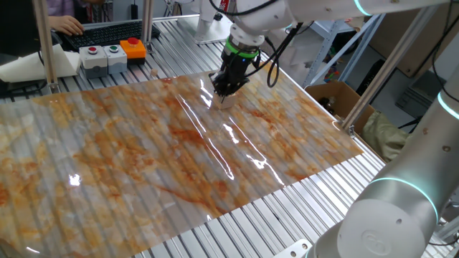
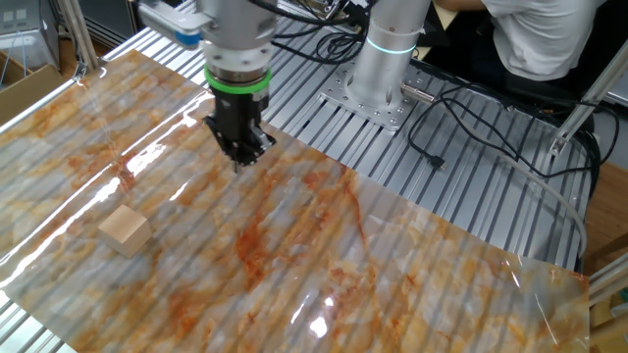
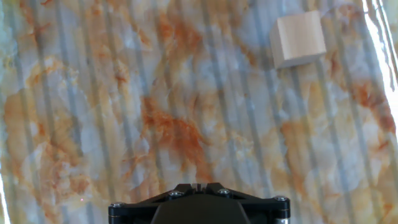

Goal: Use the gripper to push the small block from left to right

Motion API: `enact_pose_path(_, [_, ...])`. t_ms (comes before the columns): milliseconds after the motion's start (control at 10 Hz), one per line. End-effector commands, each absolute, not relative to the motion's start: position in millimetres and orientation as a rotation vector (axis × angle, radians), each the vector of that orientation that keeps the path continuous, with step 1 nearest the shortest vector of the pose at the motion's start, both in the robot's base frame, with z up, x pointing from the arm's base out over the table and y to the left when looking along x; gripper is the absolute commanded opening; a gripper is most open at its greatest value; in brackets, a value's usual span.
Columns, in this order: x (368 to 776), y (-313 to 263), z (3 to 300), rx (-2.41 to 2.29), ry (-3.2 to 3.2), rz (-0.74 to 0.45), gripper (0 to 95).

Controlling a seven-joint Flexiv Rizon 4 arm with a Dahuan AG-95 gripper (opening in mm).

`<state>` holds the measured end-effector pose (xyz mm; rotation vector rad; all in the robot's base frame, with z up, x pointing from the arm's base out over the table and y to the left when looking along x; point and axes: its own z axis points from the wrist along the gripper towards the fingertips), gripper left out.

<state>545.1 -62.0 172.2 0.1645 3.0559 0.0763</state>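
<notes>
The small block [image 2: 125,231] is a pale tan wooden cube lying on the marbled orange-grey sheet [image 2: 324,245]. My gripper [image 2: 238,162], black fingers under a green ring, points down at the sheet with its fingers together and holds nothing. It stands apart from the block, which lies toward the near left edge in that view. In the first fixed view the gripper [image 1: 224,92] stands in front of the block [image 1: 228,101], which peeks out just below the fingertips. In the hand view the block [image 3: 298,38] is at the top right, and the gripper [image 3: 198,185] shows at the bottom edge.
A grey button box [image 1: 104,56] with red, green and orange buttons and a keyboard [image 1: 107,32] sit at the far left. A cardboard box [image 1: 337,97] stands off the right side. The arm's base [image 2: 388,59] and cables [image 2: 461,127] lie beyond the sheet.
</notes>
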Motion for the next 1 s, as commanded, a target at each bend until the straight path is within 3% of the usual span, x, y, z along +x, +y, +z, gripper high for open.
enact_pose_path(100, [556.8,-71.1,175.4,0.133,3.062,0.079,0.0])
enact_pose_path(1000, [609.3,-106.1,188.7,0.024,3.066,0.074,0.0])
